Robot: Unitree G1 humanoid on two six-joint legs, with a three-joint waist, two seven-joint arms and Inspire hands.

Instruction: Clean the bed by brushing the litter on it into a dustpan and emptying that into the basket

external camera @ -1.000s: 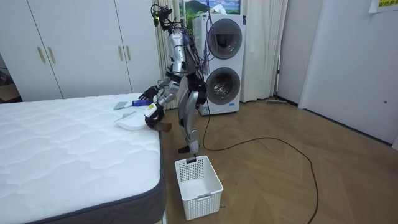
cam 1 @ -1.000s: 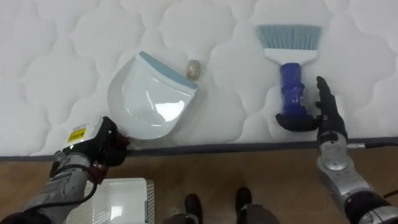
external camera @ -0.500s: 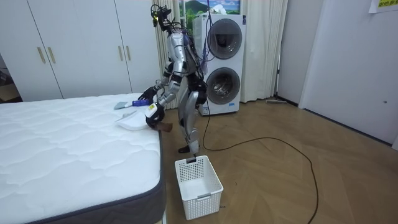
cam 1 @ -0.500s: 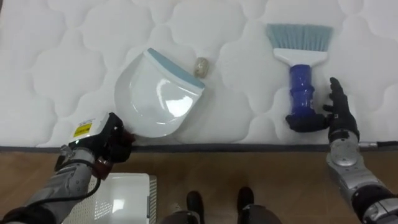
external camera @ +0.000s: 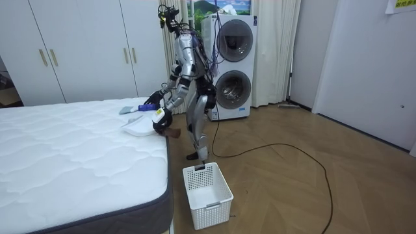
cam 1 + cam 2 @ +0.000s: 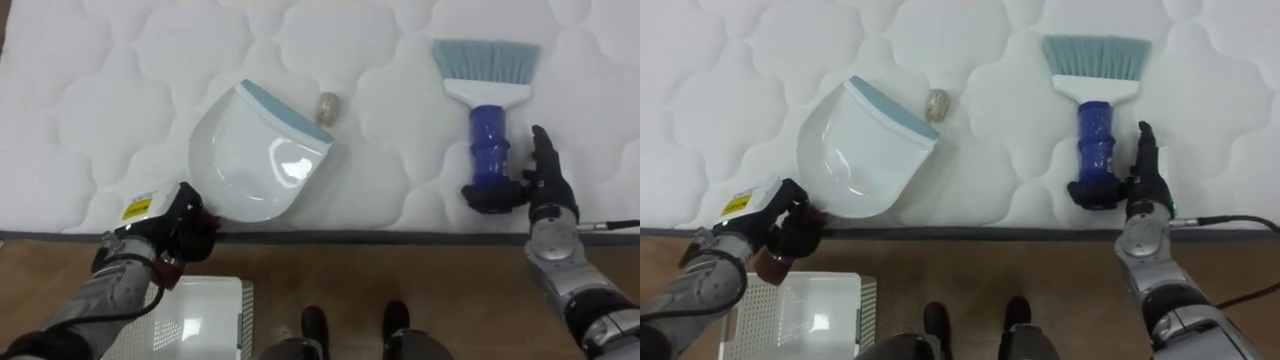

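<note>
Judging by its look, the brush (image 6: 486,105) is a light, stiff plastic piece. Its smooth blue handle may slip under hard fingers, and its soft pale bristles will bend if you press on them. It lies flat on the bed (image 6: 90,110), bristles pointing away from the robot and handle toward the near edge. Your right hand (image 6: 548,190) sits just beside the handle's near end. Its fingers are straight and close together along the handle's side, and the thumb reaches across under the butt. That is contact, not a closed grip. Take hold around the middle of the handle, never the bristles, and wrap fully: the mattress gives, and a shallow pinch will likely roll the brush away.

Your left hand (image 6: 175,235) is curled round the brownish handle of the dustpan (image 6: 255,160) at the bed's edge. The pan is a thin white shell with a blue lip, probably light and rigid, so expect it to slide on the quilting unless you press the lip down. The small beige lump (image 6: 327,105) sits just off that lip and looks light enough to skitter. A white basket (image 6: 205,312) stands on the floor below your left arm.
</note>
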